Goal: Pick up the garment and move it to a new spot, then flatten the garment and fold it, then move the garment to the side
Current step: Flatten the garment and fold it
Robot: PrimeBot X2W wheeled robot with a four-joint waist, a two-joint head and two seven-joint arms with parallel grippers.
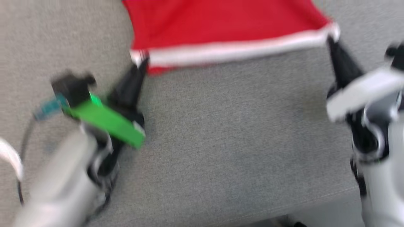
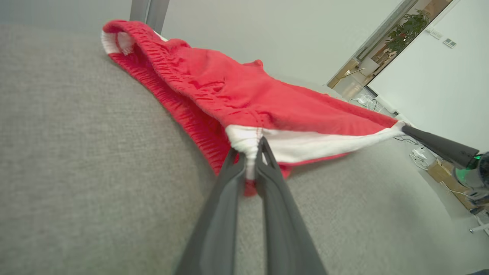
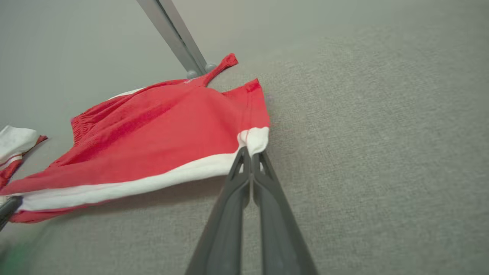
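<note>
The left pincer [image 1: 142, 61] is clamped shut on one corner of the red garment [image 1: 221, 22], at the end of its white hem band [image 1: 236, 50]. The right pincer [image 1: 330, 39] grips the opposite corner, so the band runs taut between them. The garment's far end rests on the grey counter [image 1: 221, 142] with the hem raised just above it, probably to draw the cloth flat before folding.

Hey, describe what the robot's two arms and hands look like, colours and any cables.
Both hands have two long, dark grey fingers tapering to thin tips. The left hand carries a bright green band, a teal plug and a dark cable. The right hand carries a white band. The forearms are pale grey.
</note>
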